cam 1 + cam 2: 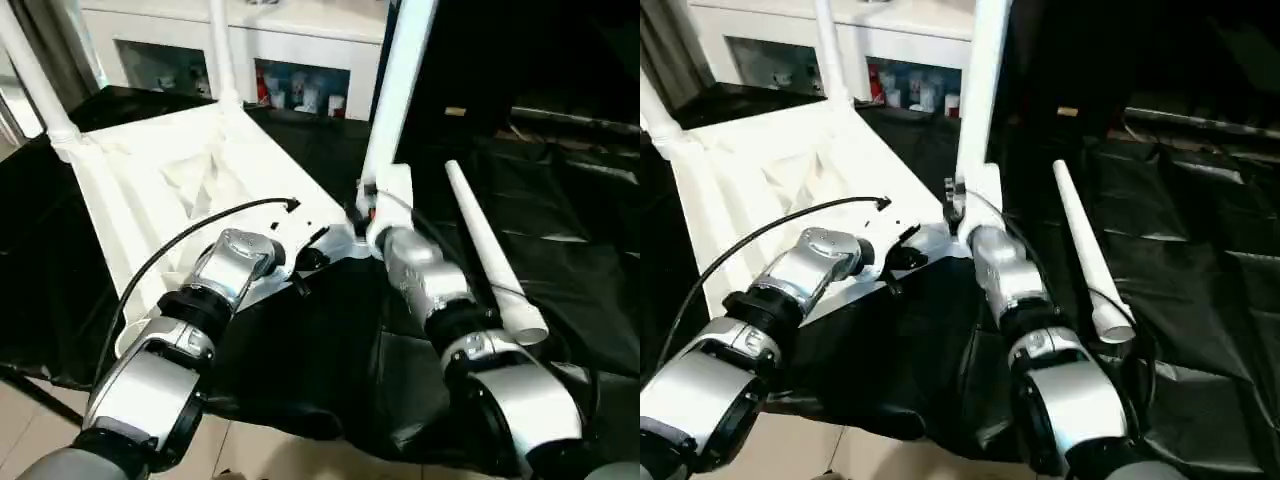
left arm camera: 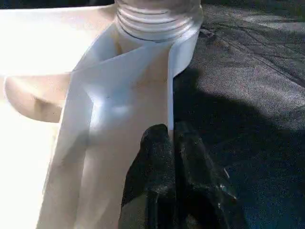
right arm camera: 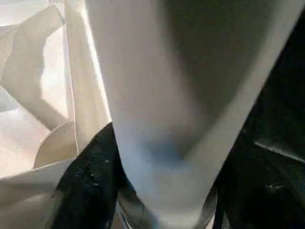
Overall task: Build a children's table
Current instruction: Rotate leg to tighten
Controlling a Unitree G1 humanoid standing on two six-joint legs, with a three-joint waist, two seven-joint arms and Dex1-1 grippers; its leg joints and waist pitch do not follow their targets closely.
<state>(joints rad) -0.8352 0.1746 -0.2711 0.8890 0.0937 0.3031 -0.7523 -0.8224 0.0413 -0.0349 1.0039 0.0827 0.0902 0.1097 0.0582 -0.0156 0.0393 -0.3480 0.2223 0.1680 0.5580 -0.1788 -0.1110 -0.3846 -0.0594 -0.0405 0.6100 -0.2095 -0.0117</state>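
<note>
The table top [image 1: 150, 175] lies upside down on a black sheet [image 1: 300, 360], ribbed underside up, reaching from the left side towards the middle. Two legs already stand in its far corners: one at the far left [image 1: 30, 75], another further along the back edge [image 1: 222, 50]. The left gripper [image 2: 171, 143] has its fingers pressed together with the thin rim of the top pinched between them, just below the near corner socket [image 2: 159, 19]; I judge it is steadying the top so it cannot slide or twist while a leg goes in. At that corner a third leg [image 1: 395, 90] stands nearly upright in the socket. The right gripper [image 1: 955, 205] sits at its base with one finger either side of the tube; the wrist camera is too close to say whether they press on it or have let go, so I cannot tell. It is probably there to turn or seat the leg. Just right of that arm the fourth leg [image 1: 490, 250] lies loose on the sheet, near enough to be knocked. Behind stands a white cabinet [image 1: 290, 40] with small items on its shelves.
</note>
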